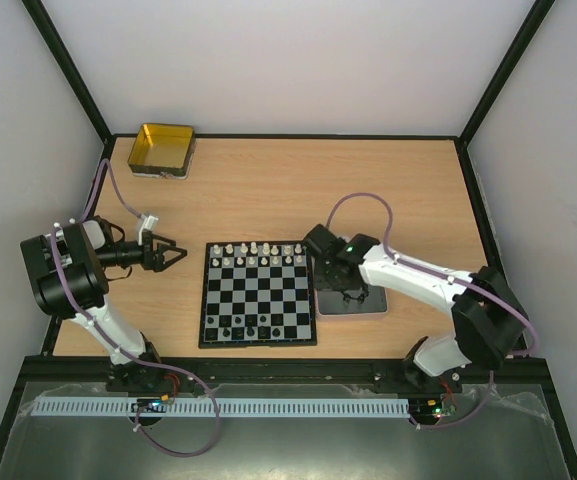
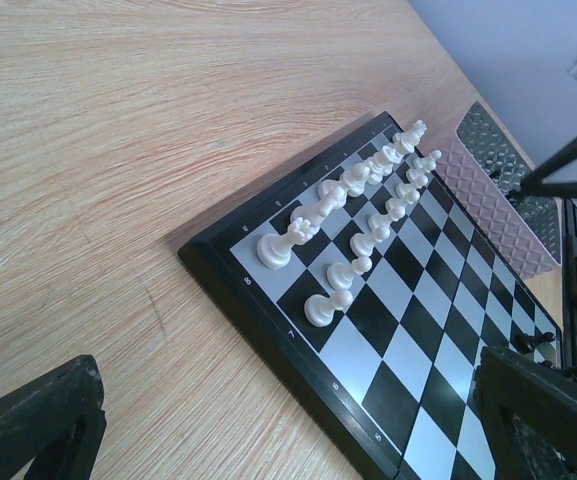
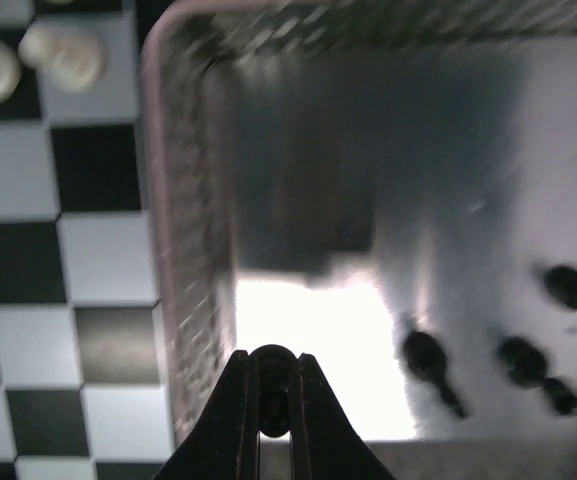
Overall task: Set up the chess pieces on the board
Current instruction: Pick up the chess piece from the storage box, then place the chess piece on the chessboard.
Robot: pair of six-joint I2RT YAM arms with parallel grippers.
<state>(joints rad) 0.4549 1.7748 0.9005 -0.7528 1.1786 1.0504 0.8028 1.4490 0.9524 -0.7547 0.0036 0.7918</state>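
The right claw (image 3: 273,405) hangs over the silver tray (image 3: 193,250), pinched almost shut on one black chess piece (image 3: 273,380), I think to carry it to the board (image 3: 28,250) just left of it. More black pieces (image 3: 423,355) lie to its right. The left claw (image 1: 175,254) hovers wide open and empty, out of the way, the board to its right.

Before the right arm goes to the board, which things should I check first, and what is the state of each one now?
1. Grip: the right gripper is shut on a black piece: ok.
2. Height: the held piece is above the tray wall: cannot tell.
3. Target: the board has free squares in its near rows: ok.
4. Path: the left gripper is open, beside the board: ok.
5. Neighbours: the white pieces stand upright in the two far rows: ok.
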